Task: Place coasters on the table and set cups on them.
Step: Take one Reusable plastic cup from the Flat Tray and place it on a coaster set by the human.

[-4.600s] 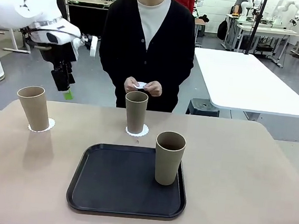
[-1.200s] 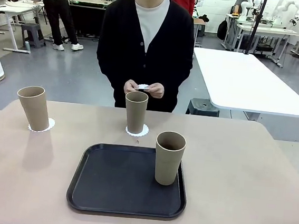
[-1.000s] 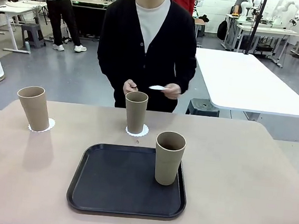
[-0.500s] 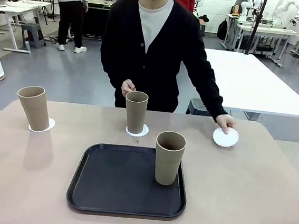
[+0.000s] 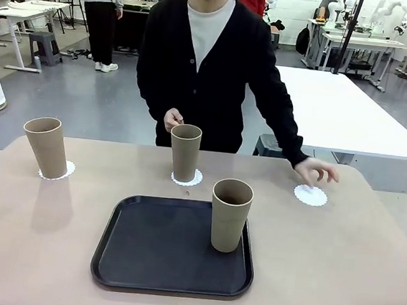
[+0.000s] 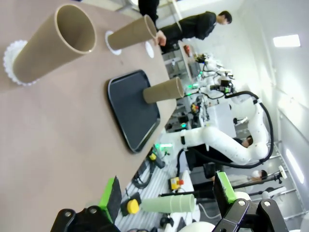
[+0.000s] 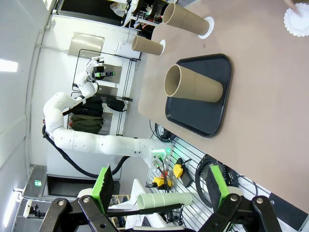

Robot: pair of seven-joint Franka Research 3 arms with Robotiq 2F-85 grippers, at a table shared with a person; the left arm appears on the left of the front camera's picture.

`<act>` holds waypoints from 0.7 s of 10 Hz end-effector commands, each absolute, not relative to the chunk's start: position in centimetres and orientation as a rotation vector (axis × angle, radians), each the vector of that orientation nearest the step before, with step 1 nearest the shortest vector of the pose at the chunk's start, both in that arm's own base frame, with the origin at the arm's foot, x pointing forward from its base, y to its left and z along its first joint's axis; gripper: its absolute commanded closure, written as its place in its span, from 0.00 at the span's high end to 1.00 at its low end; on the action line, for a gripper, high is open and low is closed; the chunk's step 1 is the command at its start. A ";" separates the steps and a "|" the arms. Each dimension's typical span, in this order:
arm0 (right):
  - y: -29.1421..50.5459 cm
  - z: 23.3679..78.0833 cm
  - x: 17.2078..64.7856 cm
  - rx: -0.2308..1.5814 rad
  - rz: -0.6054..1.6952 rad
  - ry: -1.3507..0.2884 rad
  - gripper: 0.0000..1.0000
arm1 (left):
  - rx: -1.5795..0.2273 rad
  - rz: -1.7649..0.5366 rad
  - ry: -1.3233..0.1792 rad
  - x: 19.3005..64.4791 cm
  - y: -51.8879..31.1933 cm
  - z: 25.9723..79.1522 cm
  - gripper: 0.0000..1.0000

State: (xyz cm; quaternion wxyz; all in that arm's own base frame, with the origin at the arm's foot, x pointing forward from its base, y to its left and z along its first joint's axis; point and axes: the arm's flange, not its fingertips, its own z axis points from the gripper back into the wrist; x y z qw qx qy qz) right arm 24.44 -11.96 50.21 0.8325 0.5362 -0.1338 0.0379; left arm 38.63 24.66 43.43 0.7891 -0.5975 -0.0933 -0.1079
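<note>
three cups are out: one [image 5: 45,148] and another [image 5: 185,154] each on a coaster, the third [image 5: 230,216] on the one black tray [image 5: 170,272]. a third coaster [image 5: 310,196] lies on the counter [image 5: 307,278], under the person's left hand [image 5: 316,170]. the left claw [image 6: 166,193] and right claw [image 7: 157,193] each have their two fingers wide apart, holding nothing.

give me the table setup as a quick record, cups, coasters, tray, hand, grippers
cup one: on a coaster, picture left
cup two: on a coaster, far middle
cup three: on the tray, its right side
bare coaster: far right
person's hand: just above bare coaster
left gripper: open, empty
right gripper: open, empty
</note>
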 end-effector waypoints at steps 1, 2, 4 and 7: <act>-11.9 50.2 24.5 1.151 0.087 -0.288 1.00 | -1.290 -0.230 -0.209 38.4 24.6 43.6 1.00; -11.9 50.2 24.5 1.151 0.087 -0.288 1.00 | -1.290 -0.230 -0.209 38.4 24.6 43.6 1.00; -11.9 50.2 24.5 1.151 0.087 -0.288 1.00 | -1.290 -0.230 -0.209 38.4 24.6 43.6 1.00; -12.0 50.2 24.4 1.137 0.080 -0.284 1.00 | -1.290 -0.230 -0.209 38.4 24.6 43.6 1.00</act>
